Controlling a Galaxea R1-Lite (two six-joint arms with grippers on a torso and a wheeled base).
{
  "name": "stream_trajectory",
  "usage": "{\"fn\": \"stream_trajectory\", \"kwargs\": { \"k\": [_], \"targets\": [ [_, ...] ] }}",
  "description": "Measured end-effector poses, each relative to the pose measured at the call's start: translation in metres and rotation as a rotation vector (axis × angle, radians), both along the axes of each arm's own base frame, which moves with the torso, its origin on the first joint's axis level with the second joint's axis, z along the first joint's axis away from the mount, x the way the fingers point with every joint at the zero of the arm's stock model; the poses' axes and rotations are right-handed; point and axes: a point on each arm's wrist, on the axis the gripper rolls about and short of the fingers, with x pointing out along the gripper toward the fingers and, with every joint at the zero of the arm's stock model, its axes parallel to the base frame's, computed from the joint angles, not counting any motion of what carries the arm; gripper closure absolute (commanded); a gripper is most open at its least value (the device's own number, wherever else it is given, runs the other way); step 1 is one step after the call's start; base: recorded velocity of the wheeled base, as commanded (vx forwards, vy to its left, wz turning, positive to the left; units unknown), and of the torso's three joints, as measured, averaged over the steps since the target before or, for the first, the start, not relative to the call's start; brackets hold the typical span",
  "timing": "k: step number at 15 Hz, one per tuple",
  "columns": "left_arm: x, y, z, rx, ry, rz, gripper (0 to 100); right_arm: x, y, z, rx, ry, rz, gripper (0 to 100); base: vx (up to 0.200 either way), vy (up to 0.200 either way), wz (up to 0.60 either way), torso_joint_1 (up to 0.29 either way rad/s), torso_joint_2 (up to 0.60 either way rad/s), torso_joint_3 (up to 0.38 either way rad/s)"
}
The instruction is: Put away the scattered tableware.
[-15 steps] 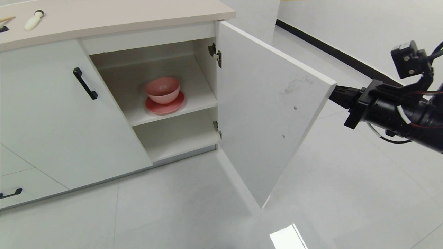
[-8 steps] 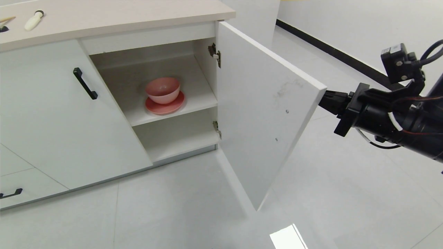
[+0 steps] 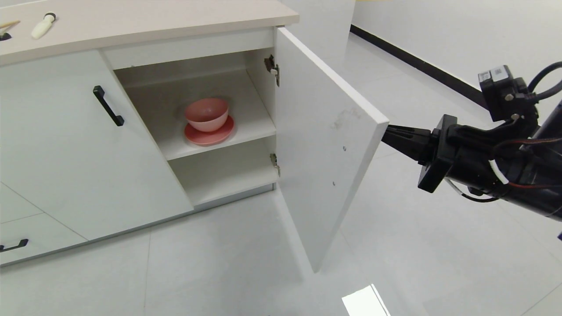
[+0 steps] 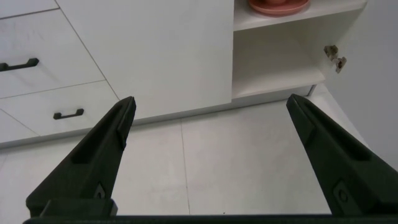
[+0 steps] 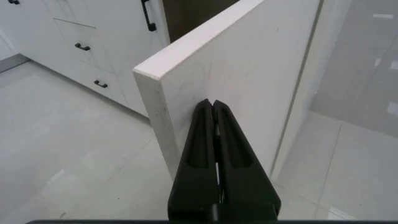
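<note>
Well, my right gripper (image 5: 213, 107) has its two fingers pressed flat together with nothing between them. Their joined tips sit against the outer face of the door (image 5: 249, 68), just beside its free edge. From the head view, that gripper (image 3: 390, 133) reaches in from the right and meets the door (image 3: 320, 145) on the side turned away from the cabinet (image 3: 184, 41). The door stands well open on its hinges (image 3: 272, 68), swung out over the floor (image 3: 439, 245).

My left gripper (image 4: 210, 102) is spread wide and holds nothing. It hangs low over the floor tiles (image 4: 205, 162) and faces the foot of the cabinet, well apart from the door.

Inside, the pink bowl (image 3: 207, 113) sits upright on the pink plate (image 3: 209, 135), and both rest on the upper shelf (image 3: 246, 131), about midway across it. The left wrist view catches the plate's rim (image 4: 280, 5) on that shelf, above the lower shelf (image 4: 280, 87).

Beside the opening, the other door (image 3: 66, 145) is closed and carries a black handle (image 3: 107, 105). On the counter (image 3: 153, 17) lies a tool with a white handle (image 3: 42, 25), far from both grippers.
</note>
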Motion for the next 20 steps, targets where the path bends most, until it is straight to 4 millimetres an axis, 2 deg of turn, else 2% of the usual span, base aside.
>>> {"fn": "stream_trajectory", "kwargs": {
  "k": [7, 16, 20],
  "targets": [
    [0.000, 0.000, 0.000, -0.001, -0.001, 0.001, 0, -0.001, 0.017, 0.004, 0.015, -0.028, 0.091, 100, 0.000, 0.000, 0.00, 0.000, 0.00, 0.000],
    [0.000, 0.000, 0.000, -0.002, -0.001, 0.003, 0, 0.026, 0.063, -0.007, 0.012, -0.012, 0.178, 100, 0.000, 0.000, 0.00, 0.000, 0.00, 0.000],
    [0.000, 0.000, 0.000, -0.002, -0.001, 0.008, 0, 0.033, 0.091, -0.008, 0.073, -0.037, 0.241, 100, 0.000, 0.000, 0.00, 0.000, 0.00, 0.000]
  ]
}}
